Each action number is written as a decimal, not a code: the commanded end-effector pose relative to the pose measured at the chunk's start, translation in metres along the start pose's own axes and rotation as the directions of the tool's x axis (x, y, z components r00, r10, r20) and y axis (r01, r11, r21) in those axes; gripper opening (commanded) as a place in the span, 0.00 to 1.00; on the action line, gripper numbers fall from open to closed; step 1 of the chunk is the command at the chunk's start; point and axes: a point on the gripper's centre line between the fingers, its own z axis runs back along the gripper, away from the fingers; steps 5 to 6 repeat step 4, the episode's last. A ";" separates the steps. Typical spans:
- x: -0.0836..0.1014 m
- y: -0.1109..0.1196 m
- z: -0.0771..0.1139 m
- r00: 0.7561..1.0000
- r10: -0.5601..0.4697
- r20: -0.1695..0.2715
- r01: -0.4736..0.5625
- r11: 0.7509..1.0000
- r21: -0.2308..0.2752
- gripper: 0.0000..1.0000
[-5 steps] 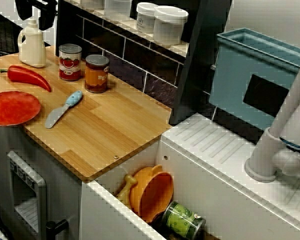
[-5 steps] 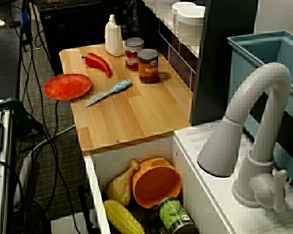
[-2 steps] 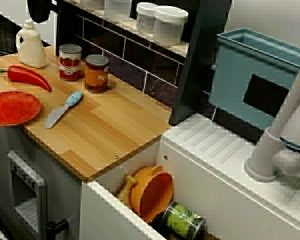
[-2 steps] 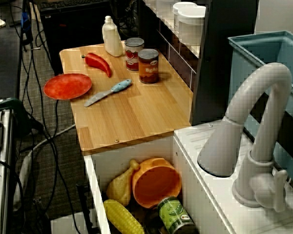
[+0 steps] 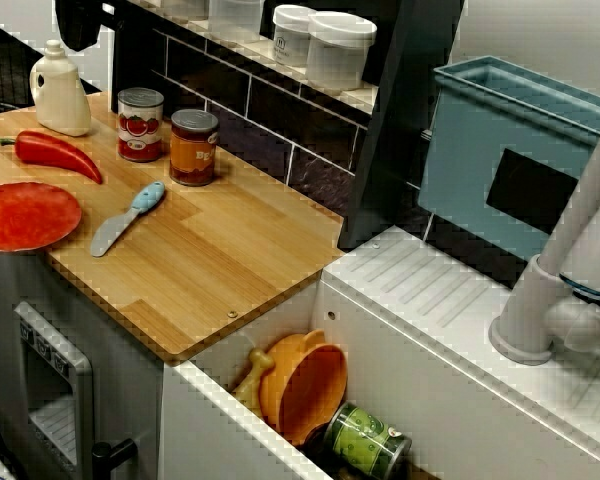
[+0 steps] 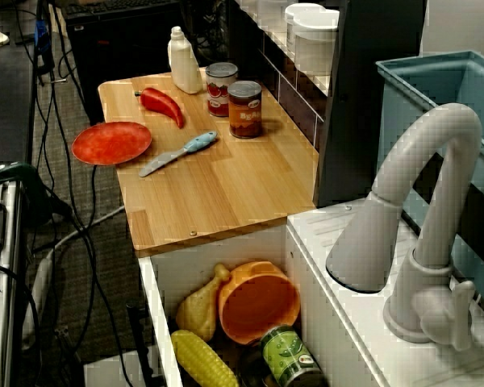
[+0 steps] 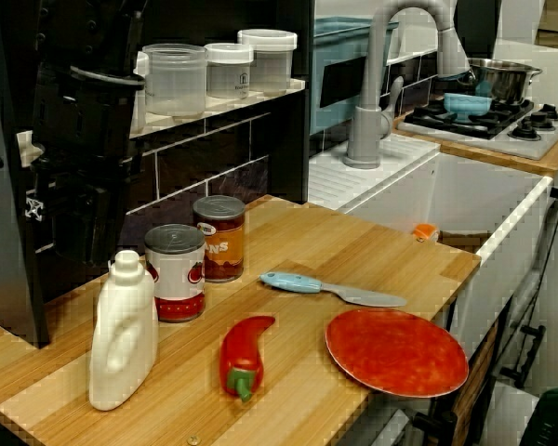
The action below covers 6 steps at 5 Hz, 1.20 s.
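A white plastic bottle (image 5: 60, 92) (image 6: 184, 64) (image 7: 123, 334) leans to one side at the far back corner of the wooden counter (image 5: 220, 260). My black gripper (image 5: 78, 22) (image 7: 82, 237) hangs just above and behind it, clear of its cap and holding nothing. Its dark fingers blend into the dark backsplash in the view from the counter's end. Close to the bottle stand a tomato can (image 5: 140, 123) and an orange-labelled can (image 5: 193, 146). A red pepper (image 5: 55, 152) lies in front of it.
A blue-handled knife (image 5: 128, 216) and a red plate (image 5: 22, 214) lie nearer the counter's front edge. The sink holds an orange bowl (image 5: 305, 385), a green can (image 5: 368, 440), a toy drumstick and corn (image 6: 203, 359). A faucet (image 6: 419, 226), a blue bin (image 5: 510, 150) and shelf jars (image 5: 325, 40) stand beyond.
The gripper, down around the bottle's neck a second ago, has closed and moved slightly sideways. The bottle now leans, its top tipping away from the gripper.
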 end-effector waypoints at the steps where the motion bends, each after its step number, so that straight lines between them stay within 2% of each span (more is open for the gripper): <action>1: 0.012 0.003 0.029 0.998 0.010 0.064 -0.011 1.000 0.025 0.00; 6: 0.004 0.007 0.029 0.999 0.008 0.053 -0.009 0.999 0.031 0.00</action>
